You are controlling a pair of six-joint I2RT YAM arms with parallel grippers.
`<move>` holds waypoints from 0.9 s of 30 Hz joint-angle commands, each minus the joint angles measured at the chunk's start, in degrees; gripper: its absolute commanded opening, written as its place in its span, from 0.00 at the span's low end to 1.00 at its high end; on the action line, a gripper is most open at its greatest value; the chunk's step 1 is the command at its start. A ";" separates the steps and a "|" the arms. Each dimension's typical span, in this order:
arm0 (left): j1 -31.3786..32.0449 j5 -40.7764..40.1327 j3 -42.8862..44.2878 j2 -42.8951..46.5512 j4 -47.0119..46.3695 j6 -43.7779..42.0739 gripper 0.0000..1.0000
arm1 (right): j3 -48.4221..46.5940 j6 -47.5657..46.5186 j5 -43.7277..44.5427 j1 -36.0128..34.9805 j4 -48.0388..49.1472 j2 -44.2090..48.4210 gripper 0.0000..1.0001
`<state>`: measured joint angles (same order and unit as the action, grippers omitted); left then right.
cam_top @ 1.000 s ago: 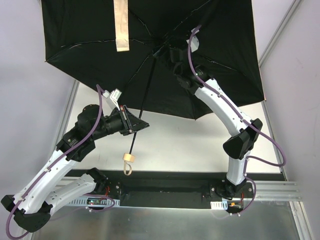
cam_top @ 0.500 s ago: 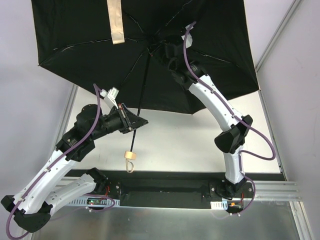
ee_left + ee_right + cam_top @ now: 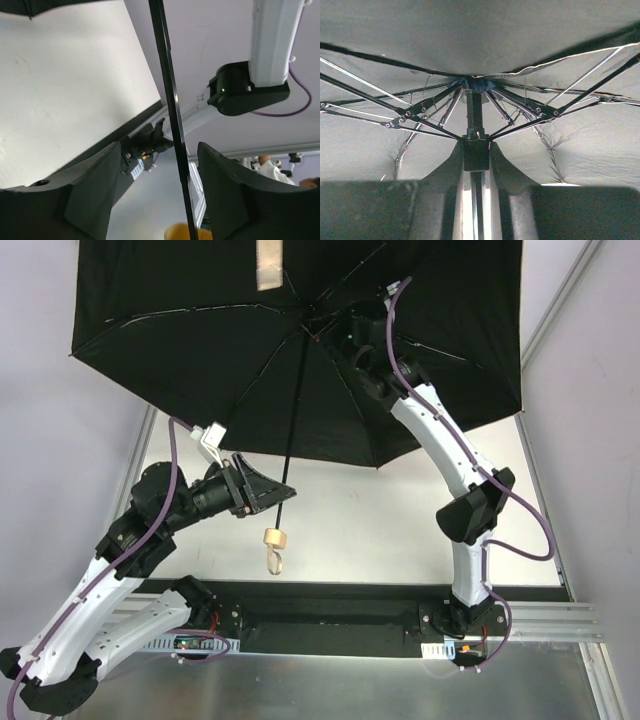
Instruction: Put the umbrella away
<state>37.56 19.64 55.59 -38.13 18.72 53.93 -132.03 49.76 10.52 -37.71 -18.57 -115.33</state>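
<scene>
The open umbrella (image 3: pixel 200 340) is held above the far edge of the white counter (image 3: pixel 380 530), hiding it, and its canopy is cut off at the top. The right claw (image 3: pixel 476 162) grips the shaft at the slider under the ribs. The left claw (image 3: pixel 159 150) is spread on either side of the shaft, apart from it. Pale walls (image 3: pixel 60 490) flank the counter.

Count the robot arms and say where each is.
2. The left arm rises from lower left, its gripper straddling the umbrella's shaft; the right arm reaches from lower right, clamping the runner under the canopy.
</scene>
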 commanded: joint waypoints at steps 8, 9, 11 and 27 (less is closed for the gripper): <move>0.41 10.77 -2.77 1.92 -11.06 5.65 0.68 | 5.02 2.98 -9.20 2.64 15.92 10.03 0.00; 0.41 11.12 -3.03 2.44 -12.47 6.18 0.66 | 5.55 2.98 -9.90 2.82 16.37 10.38 0.00; 0.41 11.30 -3.04 2.80 -14.23 6.53 0.66 | 6.95 2.98 -9.91 3.35 17.07 11.52 0.00; 0.58 21.13 -2.60 -7.30 -29.34 14.36 0.78 | 10.83 4.82 -12.11 5.11 23.40 13.90 0.00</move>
<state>37.56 34.35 51.62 -41.47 -1.08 65.32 -119.77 52.97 -0.71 -32.71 -3.22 -105.21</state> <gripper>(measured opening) 0.786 0.208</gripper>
